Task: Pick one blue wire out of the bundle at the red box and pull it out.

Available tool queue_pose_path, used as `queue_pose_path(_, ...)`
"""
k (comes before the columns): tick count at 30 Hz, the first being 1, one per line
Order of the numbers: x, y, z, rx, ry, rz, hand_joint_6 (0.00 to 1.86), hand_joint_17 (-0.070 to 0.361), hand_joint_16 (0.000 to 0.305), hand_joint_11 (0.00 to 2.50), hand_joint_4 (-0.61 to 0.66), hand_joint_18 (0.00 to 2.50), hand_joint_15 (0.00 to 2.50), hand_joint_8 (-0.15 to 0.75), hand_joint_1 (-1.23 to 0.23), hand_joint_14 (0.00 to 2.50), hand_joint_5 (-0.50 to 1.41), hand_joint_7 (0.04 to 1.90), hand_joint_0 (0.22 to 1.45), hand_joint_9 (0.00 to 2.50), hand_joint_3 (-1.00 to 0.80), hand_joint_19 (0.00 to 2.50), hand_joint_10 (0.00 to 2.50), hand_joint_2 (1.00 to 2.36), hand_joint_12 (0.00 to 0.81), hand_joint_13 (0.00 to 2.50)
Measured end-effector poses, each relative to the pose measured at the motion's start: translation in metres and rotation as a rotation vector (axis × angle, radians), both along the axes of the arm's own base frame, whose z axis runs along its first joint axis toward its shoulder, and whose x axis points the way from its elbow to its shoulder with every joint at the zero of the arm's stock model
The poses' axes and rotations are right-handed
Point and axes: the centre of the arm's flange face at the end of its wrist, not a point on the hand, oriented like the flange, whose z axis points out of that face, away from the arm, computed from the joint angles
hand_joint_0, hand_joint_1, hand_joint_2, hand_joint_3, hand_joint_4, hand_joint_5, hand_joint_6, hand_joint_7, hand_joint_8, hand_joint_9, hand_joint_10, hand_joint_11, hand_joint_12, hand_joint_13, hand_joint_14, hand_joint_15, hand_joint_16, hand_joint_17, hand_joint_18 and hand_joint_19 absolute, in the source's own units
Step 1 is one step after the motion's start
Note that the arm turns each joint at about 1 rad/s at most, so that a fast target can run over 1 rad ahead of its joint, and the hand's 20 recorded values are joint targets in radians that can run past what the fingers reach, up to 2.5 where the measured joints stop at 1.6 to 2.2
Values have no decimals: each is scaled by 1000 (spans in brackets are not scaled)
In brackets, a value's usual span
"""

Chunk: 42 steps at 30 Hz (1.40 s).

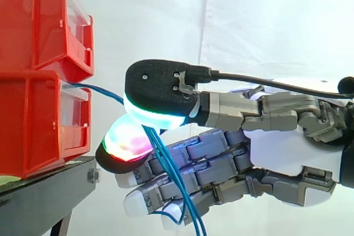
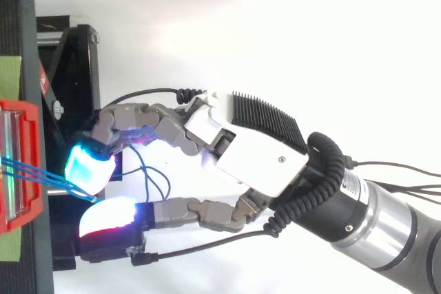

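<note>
Just off the red bins (image 1: pixel 38 53), the hand (image 2: pixel 255 153) pinches blue wires (image 1: pixel 166 161) between two glowing fingers (image 1: pixel 160 87), curled shut on them; seemingly several strands, not one.

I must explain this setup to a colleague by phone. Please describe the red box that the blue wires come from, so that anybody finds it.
At the left of the side view, a black stand carries two stacked red boxes. Take the lower box, not the upper box. Only the lower one has blue wires leaving its front toward the hand.
</note>
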Motion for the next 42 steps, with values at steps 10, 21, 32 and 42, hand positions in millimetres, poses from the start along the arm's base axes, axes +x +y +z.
queue_pose_path(10,1,4,3,-3,-2,4,804,133,59,419,286,774,399,371,-737,11,-180,925,614,736,-213,524,9,1019,443,822)
queue_pose_path(21,1,6,18,1,0,21,823,133,59,427,318,804,394,374,-763,14,-182,901,635,754,-204,521,9,1019,437,846)
queue_pose_path(32,-14,3,45,-7,83,54,823,134,59,449,349,812,409,381,-787,12,-180,883,639,777,-230,519,10,1018,436,855)
queue_pose_path(42,-26,-1,44,23,160,65,840,133,59,528,364,809,406,396,-806,12,-175,879,635,814,-281,519,13,1016,439,856)
